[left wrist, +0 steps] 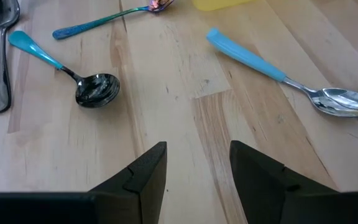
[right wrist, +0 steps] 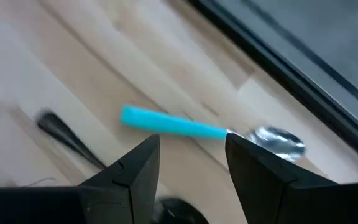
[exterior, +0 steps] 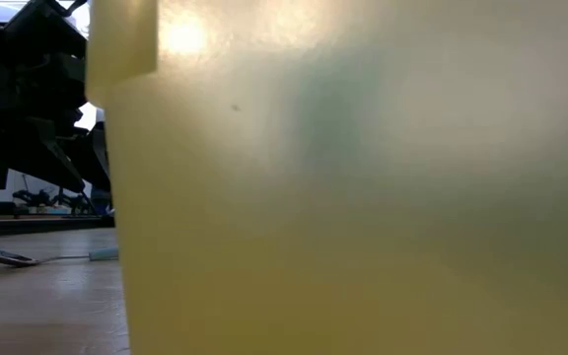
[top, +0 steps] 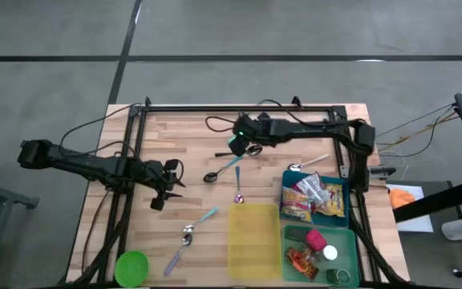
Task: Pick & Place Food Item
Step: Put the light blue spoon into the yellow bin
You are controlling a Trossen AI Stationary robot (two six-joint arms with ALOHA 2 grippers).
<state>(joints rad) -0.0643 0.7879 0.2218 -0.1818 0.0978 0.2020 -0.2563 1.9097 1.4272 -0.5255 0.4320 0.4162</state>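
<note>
- A butcher-block table [top: 191, 120] stands on grey floor inside a black frame.
- The snack packets [top: 315, 201], presumably the food to move, lie in the blue tray [top: 289, 178], untouched.
- Right gripper [top: 247, 143] hovers empty, fingers apart, over a blue-handled spoon [right wrist: 173, 123].
- Left gripper [top: 169, 186] waits, fingers apart, near other spoons [left wrist: 95, 89].
- Next: the right gripper likely must travel to the tray, skirting the yellow bin [top: 253, 241].
</note>
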